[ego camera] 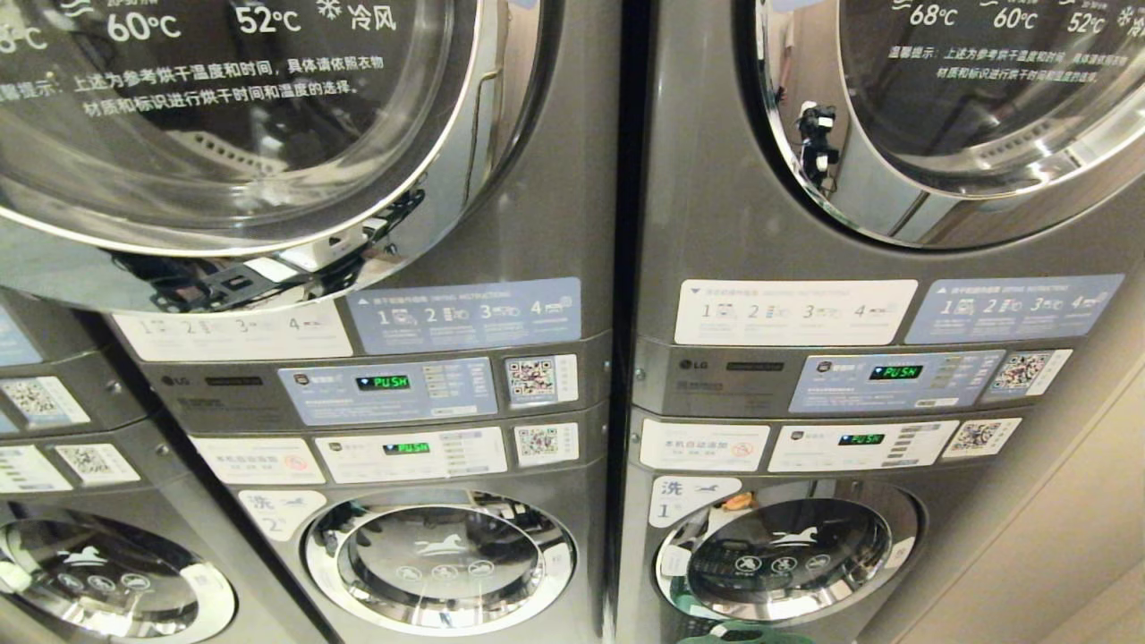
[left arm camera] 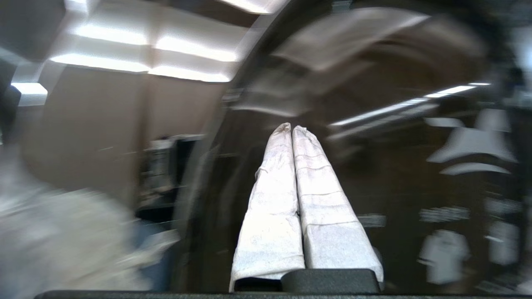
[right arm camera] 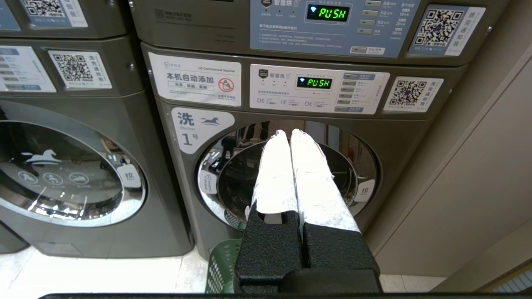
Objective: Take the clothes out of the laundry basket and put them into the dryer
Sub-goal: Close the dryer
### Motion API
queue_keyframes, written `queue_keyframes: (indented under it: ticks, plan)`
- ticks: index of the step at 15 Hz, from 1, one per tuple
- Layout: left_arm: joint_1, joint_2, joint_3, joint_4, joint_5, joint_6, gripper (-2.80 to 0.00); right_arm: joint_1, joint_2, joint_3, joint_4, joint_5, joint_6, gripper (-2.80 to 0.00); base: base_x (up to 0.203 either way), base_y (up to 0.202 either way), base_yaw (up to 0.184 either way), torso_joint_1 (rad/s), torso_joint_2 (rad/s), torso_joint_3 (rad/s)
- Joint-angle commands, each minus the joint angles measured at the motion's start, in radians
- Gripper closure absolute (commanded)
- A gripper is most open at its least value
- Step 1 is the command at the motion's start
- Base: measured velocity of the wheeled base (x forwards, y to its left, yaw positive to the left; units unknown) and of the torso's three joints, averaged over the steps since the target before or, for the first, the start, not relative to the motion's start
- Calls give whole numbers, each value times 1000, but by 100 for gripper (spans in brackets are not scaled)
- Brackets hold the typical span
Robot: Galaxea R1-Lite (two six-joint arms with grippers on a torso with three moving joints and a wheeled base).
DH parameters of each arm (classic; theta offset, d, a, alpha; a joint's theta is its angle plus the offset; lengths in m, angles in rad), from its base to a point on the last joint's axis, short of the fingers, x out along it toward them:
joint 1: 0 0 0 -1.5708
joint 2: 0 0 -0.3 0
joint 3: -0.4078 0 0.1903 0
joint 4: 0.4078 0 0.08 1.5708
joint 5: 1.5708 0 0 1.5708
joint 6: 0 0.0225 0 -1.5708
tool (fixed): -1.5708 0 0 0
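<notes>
Just ahead of my left end effector (left arm camera: 292,129), fingers together and empty, is a dryer door (left arm camera: 374,137), partly open I judge; next, open it wider, right end effector (right arm camera: 290,133) closed, idle above the basket (right arm camera: 222,265).

Beige wall (right arm camera: 465,199) runs along the right side of the machine row, just beside the rightmost stack. Floor (right arm camera: 104,278) pale, tiled, glossy. Ceiling lights (left arm camera: 137,50) seen in left wrist view: bright rectangular panels in a recessed white ceiling, picture blurred. Brown wall panel (left arm camera: 83,124) below the lights. Lighting warm and even; light strips reflect in the chrome door rings (ego camera: 501,116).
</notes>
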Motion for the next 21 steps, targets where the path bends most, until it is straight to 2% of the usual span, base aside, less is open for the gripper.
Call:
queue_keyframes:
  ticks: [1,2,4,7,9,12,14,15,19,21]
  plan:
    - [-3,-8,15,-34,-112,-22,0,-1,1,3,0,0,0,0,0,0,0,0,0,0]
    - [-2,-9,43,-69,-158,-45,0,1,1,3,0,0,0,0,0,0,0,0,0,0]
    - [18,-19,103,-101,-235,-132,0,1,1,3,0,0,0,0,0,0,0,0,0,0]
    - [35,-24,90,-117,-285,-155,0,1,1,3,0,0,0,0,0,0,0,0,0,0]
    - [54,-35,74,-166,-280,-145,0,1,1,3,0,0,0,0,0,0,0,0,0,0]
    - [144,-100,51,-194,-262,-148,0,-1,1,3,0,0,-5,0,0,0,0,0,0,0]
    - [173,-154,54,-192,-202,-165,0,1,1,3,0,0,-5,0,0,0,0,0,0,0]
    - [214,-168,60,-188,-171,-165,0,1,1,3,1,0,-5,0,0,0,0,0,0,0]
    - [338,-243,258,-116,-143,-165,0,1,1,3,0,0,-5,0,0,0,0,0,0,0]
    - [350,-274,353,-88,-142,-160,0,0,1,3,0,0,-5,0,0,0,0,0,0,0]
